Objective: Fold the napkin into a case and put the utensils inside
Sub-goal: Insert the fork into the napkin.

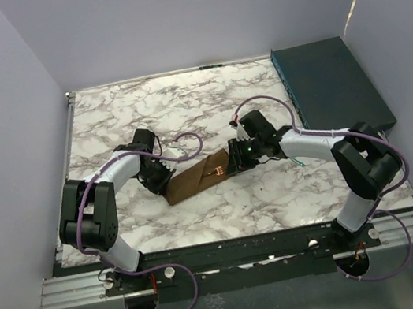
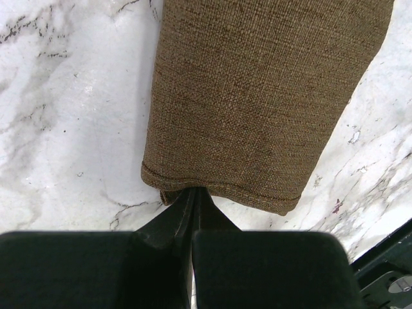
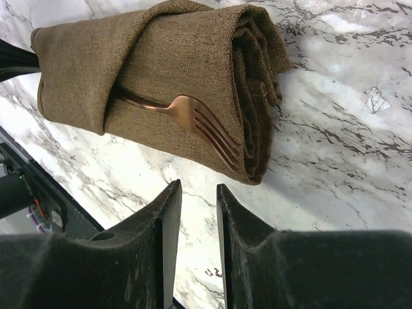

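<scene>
- Right fingers (image 3: 164,225) slightly spread, empty, just short of the fork (image 3: 193,119) tines; the handle is tucked in the case (image 3: 129,58).
- Left fingers (image 2: 170,219) pressed together at its hem.
- Insertion not finished; next, close right fingers on the fork's tine end while the left keeps holding the cloth.

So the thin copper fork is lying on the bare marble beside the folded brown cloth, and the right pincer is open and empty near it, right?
Not quite: the thin copper fork is tucked into a fold of the folded brown cloth, tines lying on it; the right wrist view shows this. The right pincer is open and empty.
</scene>
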Controlling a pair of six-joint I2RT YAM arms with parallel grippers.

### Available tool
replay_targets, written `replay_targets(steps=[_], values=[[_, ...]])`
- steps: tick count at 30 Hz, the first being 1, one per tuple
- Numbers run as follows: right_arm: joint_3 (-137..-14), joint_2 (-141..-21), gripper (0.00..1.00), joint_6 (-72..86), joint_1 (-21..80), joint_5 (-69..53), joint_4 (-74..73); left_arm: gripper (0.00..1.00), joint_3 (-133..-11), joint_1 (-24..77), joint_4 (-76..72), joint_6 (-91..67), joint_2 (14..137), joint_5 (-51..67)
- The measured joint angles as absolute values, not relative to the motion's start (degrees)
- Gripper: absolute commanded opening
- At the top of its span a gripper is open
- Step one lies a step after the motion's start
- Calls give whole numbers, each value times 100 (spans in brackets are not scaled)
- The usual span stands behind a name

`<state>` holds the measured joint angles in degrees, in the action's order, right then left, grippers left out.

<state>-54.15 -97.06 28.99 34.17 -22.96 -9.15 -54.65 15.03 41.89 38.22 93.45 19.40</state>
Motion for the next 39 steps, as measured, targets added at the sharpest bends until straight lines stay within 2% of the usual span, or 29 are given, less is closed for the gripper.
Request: replay_targets(steps=[20, 24, 32, 39], values=[[-5529, -9957, 36, 2849, 3269, -2169, -875, 0, -5470, 1503, 4202, 3844, 9345, 1940], [-5579, -10066, 32, 2860, 3181, -2180, -788, 0, -5474, 1503, 4239, 3850, 9345, 1914], [-5599, -10125, 16, 3006, 3138, -2388, -506, 0, -5474, 1509, 4292, 3868, 9345, 1876], [-5599, -10121, 16, 3065, 3138, -2536, -379, 0, -5474, 1509, 4307, 3874, 9345, 1855]])
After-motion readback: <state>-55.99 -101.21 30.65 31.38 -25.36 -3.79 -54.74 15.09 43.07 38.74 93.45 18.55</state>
